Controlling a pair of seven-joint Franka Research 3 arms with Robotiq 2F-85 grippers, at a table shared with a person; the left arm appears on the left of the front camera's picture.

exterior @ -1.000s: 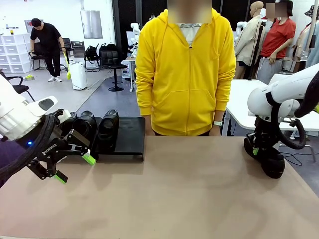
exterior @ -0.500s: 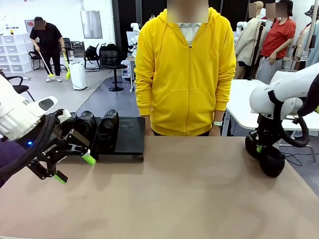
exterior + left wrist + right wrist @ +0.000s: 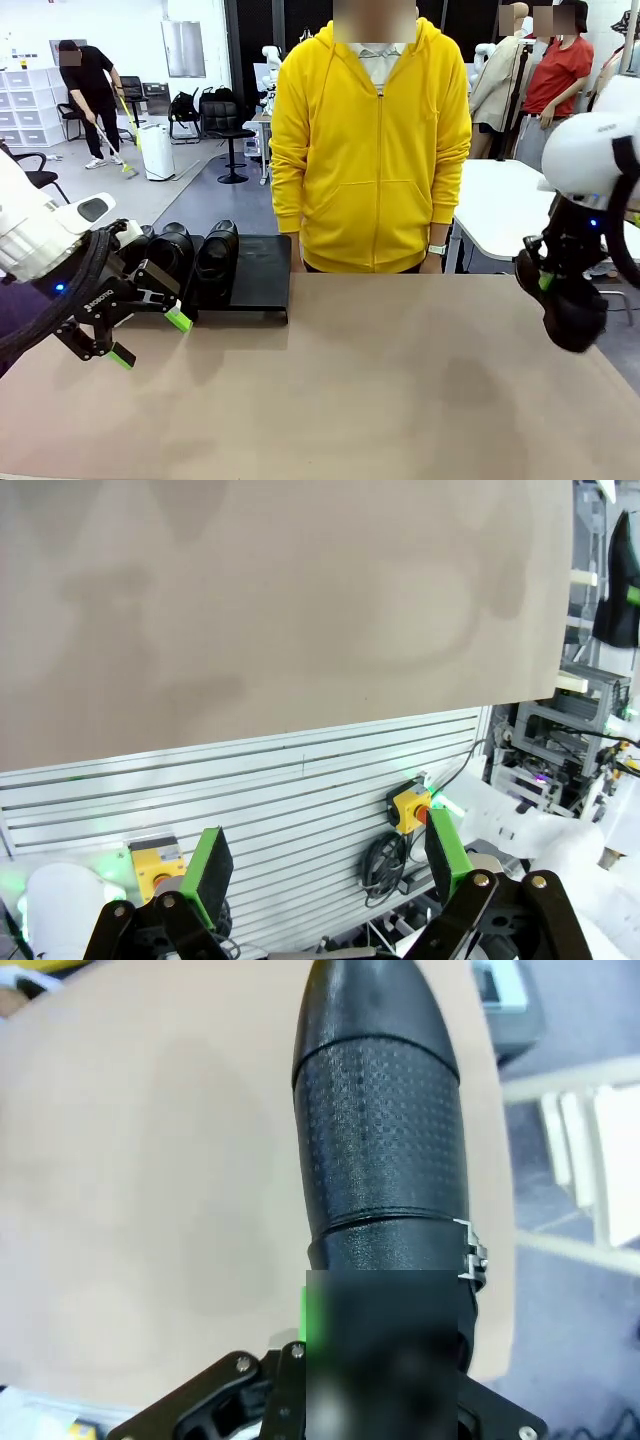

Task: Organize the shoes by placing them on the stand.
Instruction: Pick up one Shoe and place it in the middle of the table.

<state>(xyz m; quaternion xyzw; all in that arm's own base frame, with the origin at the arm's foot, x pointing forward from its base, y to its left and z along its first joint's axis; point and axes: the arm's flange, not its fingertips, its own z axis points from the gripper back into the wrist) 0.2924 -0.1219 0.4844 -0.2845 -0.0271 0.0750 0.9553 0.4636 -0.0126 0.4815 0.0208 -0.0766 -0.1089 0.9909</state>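
the shoe (image 3: pixel 570 310) i'm carrying hangs off the right gripper (image 3: pixel 545 282) at the far right of the table, lifted clear of the top, toe pointing down and toward me. in the right wrist view that shoe (image 3: pixel 385 1120) runs straight out along the fingers, long axis in line with the gripper, and the jaws are clamped on its heel end; one green pad (image 3: pixel 312 1310) peeks out beside it.

the stand (image 3: pixel 255 275) sits at the far left of the table, against the person's edge, well apart from this shoe, so the carry has to go leftward across the full width. three shoes (image 3: pixel 195 258) already sit on the stand's left and middle, side by side, toes toward me. the right panel is bare, and i judge that's where this one goes, turned to match them.

the left gripper (image 3: pixel 150 335) hovers just in front of the stand's left end, fingers apart and holding nothing; in its wrist view the left gripper (image 3: pixel 325 865) looks past the table's near edge. it is the nearer arm, but empty.

the middle of the table (image 3: pixel 380 400) is bare, giving open room for the crossing. the person (image 3: pixel 370 140) stands close behind the far edge, just right of the stand, so i'd keep the path on my side.
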